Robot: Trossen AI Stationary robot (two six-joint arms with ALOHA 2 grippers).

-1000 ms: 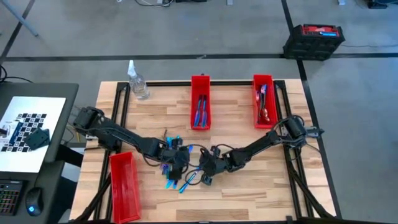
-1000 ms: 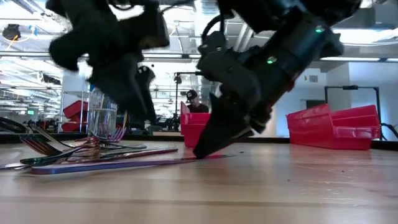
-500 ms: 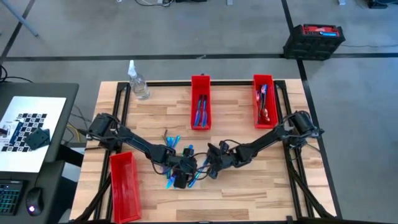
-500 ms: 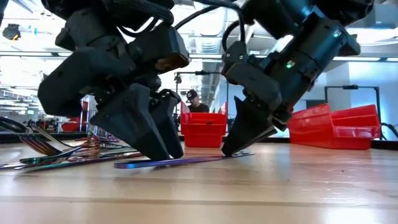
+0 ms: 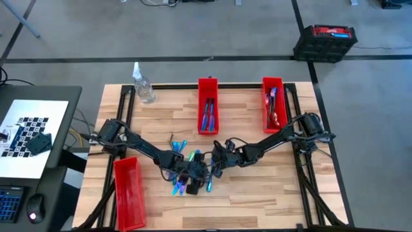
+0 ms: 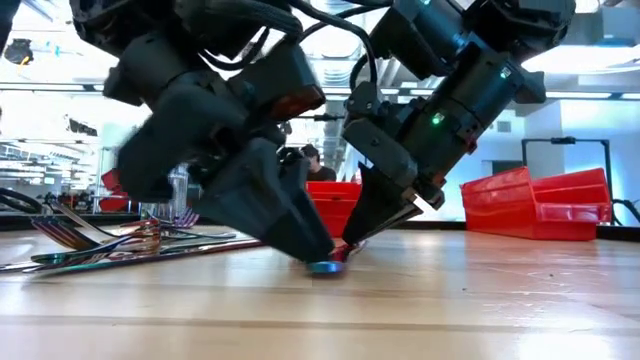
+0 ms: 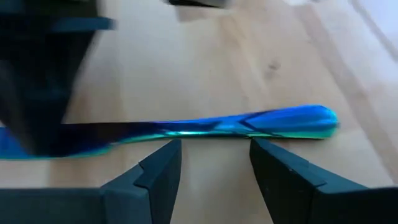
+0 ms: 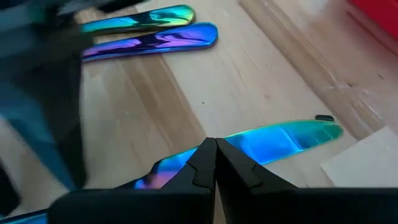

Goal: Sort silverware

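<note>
Now the left gripper, narrowly open, is just short of a blue iridescent knife flat on the wooden surface, while the right gripper, fingers pinched together, touches its other end, suggesting a handover.

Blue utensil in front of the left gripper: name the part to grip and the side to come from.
Grip the blue utensil at its slim middle, probably best straight from above. It lies flat on the wooden table, so only its narrow long edges offer a hold. The left gripper is open; set its fingers across the length. Keep clear of the shut right gripper nearby.
</note>
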